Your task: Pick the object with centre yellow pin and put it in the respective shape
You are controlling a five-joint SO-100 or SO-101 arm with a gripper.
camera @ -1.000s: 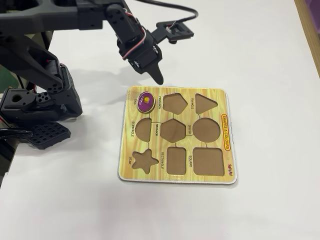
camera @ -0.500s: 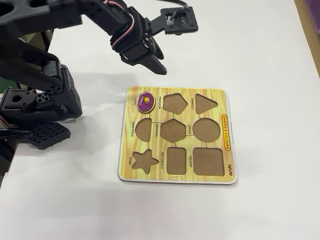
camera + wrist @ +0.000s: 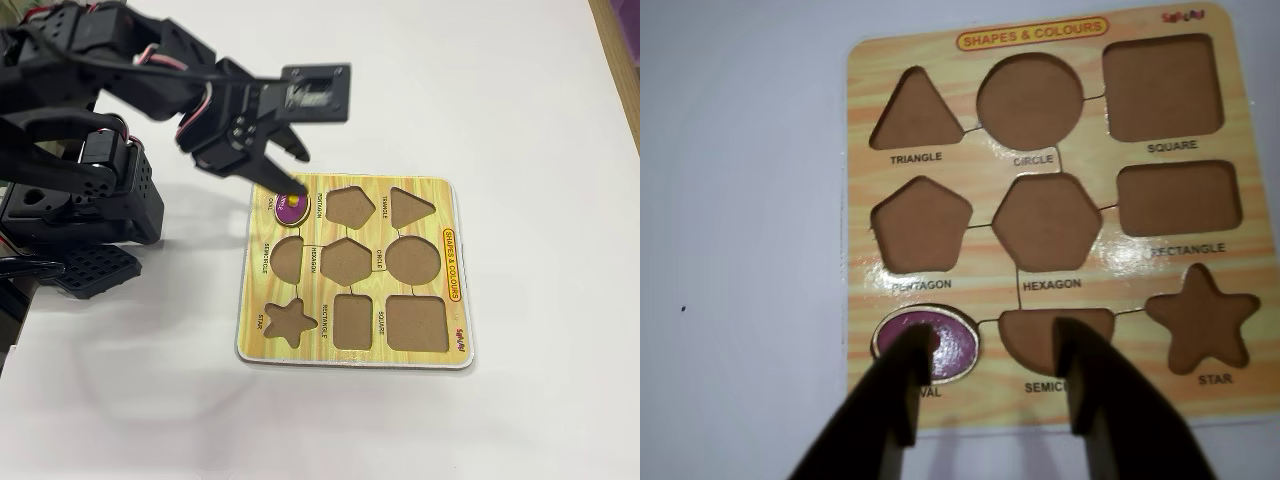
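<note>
A spread, empty robot hand [image 3: 990, 345] hovers over the purple oval piece [image 3: 940, 345] seated in its OVAL recess [image 3: 883, 327]; drifting fingers could nudge it out.

A big white table [image 3: 520, 110] fills almost the whole fixed view. Its top is smooth and bright. Soft grey shadows lie on it at the left side. At the top right corner a strip of light brown wood [image 3: 622, 60] shows past the table's edge. At the far left edge a bit of green [image 3: 8, 155] peeks out, too small to tell what it is. In the wrist view the white table top [image 3: 740, 250] looks pale grey, with one tiny dark speck [image 3: 683, 308] on it.
</note>
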